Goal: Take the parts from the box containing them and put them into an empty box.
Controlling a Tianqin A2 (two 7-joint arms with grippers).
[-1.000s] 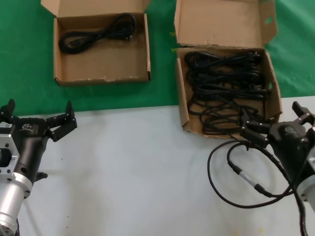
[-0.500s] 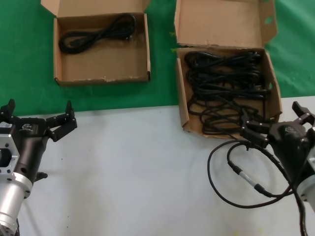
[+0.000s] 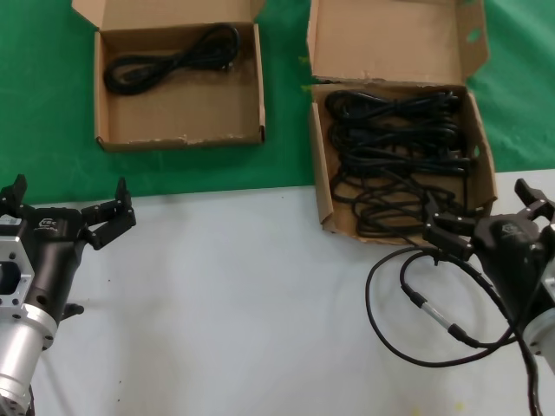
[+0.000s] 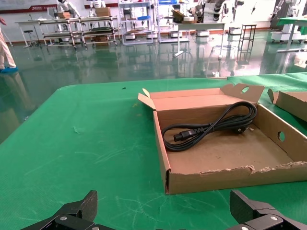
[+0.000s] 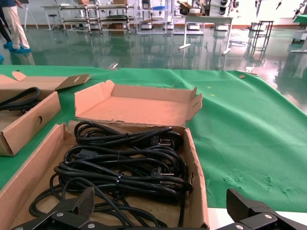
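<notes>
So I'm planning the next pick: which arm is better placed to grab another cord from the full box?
The right. The right gripper sits open at the near edge of the full box, over the cords. The left gripper is open beside the other box.

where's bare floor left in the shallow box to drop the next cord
The shallow box is bare across its front; one cord lies along its back. The deep box is packed with cords, with some bare floor along its left side and near end.
</notes>
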